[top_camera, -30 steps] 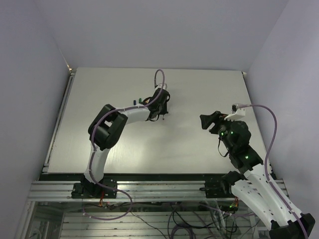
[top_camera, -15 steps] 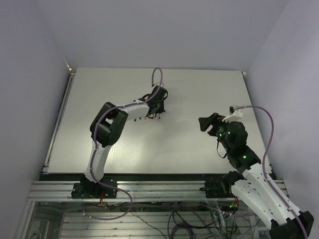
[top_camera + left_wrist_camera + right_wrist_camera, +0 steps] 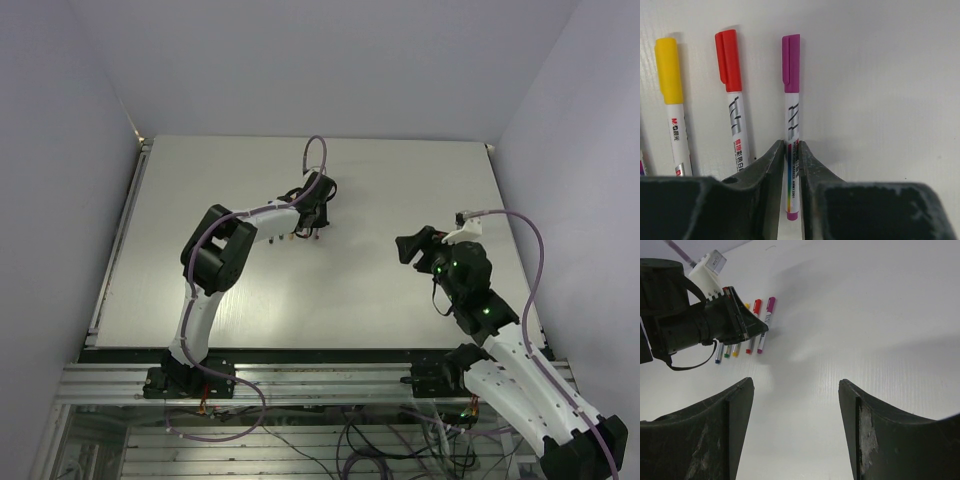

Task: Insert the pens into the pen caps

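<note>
Several capped pens lie side by side on the white table [image 3: 880, 75]. The left wrist view shows a yellow-capped pen [image 3: 674, 115], a red-capped pen [image 3: 735, 117] and a magenta-capped pen [image 3: 792, 112]. Each cap sits on its pen, the magenta cap [image 3: 791, 62] pointing away from me. My left gripper [image 3: 792, 145] is low over the table, its jaws hugging the magenta pen's barrel on both sides. Whether they still press it does not show. The right wrist view shows the row of pens [image 3: 740, 352] under my left gripper [image 3: 764, 329]. My right gripper [image 3: 796, 382] hangs open and empty.
The left arm [image 3: 225, 250] reaches across the table's middle to the pens [image 3: 295, 237]. The right arm [image 3: 465, 275] hovers at the right. Grey walls close in the table [image 3: 400, 170] at the back and on both sides.
The left wrist has shifted a little back and left and has settled over the pen row. The right arm has barely moved.
</note>
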### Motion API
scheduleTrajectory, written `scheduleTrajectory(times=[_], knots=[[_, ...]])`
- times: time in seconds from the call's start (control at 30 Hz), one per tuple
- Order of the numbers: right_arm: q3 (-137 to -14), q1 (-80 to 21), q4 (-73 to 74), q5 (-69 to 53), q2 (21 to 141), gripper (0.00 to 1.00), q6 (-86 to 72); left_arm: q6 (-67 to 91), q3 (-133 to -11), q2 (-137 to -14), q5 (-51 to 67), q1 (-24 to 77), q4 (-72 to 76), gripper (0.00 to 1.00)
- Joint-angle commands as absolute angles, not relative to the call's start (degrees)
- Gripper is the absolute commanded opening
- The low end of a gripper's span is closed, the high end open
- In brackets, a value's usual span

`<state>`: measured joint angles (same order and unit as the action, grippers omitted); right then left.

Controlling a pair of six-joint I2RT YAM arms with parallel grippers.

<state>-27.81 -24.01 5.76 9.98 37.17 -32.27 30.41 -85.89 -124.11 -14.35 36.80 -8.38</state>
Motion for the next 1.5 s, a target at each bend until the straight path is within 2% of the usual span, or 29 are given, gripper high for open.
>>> scheduleTrajectory(times=[0.0,0.3,0.53,0.7,0.83,1.0,1.27,1.33,1.47], knots=[[-27.55,-24.04,3.46,10.06,37.79,0.68,-31.74,30.50,-87.76,-123.08,-16.60,36.20,-10.40,0.28],[-27.95,-23.99,2.94,10.32,38.54,0.68,-31.22,30.34,-89.06,-119.07,-16.82,36.14,-11.75,0.33],[-28.24,-23.99,3.86,11.88,38.42,0.68,-31.55,30.16,-87.16,-112.69,-14.12,36.11,-10.73,0.32],[-29.28,-24.00,7.40,18.78,39.38,0.68,-32.47,30.54,-80.22,-104.85,-11.91,35.97,-7.63,0.32],[-31.46,-22.71,12.29,23.57,44.51,0.69,-32.26,30.29,-72.54,-97.00,-11.91,35.62,-5.69,0.32],[-33.90,-14.20,12.93,18.97,52.52,0.71,-31.40,29.58,-64.08,-86.78,-15.64,35.07,-6.15,0.32],[-32.08,10.44,9.55,-1.42,57.07,0.71,-34.47,29.76,-52.13,-68.44,-21.96,34.56,-11.64,0.32],[-32.10,12.08,9.71,-3.64,57.00,0.72,-34.18,30.34,-49.43,-64.07,-22.02,34.52,-12.90,0.32],[-31.65,12.13,10.31,-0.73,52.55,0.75,-32.69,31.44,-46.38,-57.45,-23.12,34.54,-17.14,0.32]])
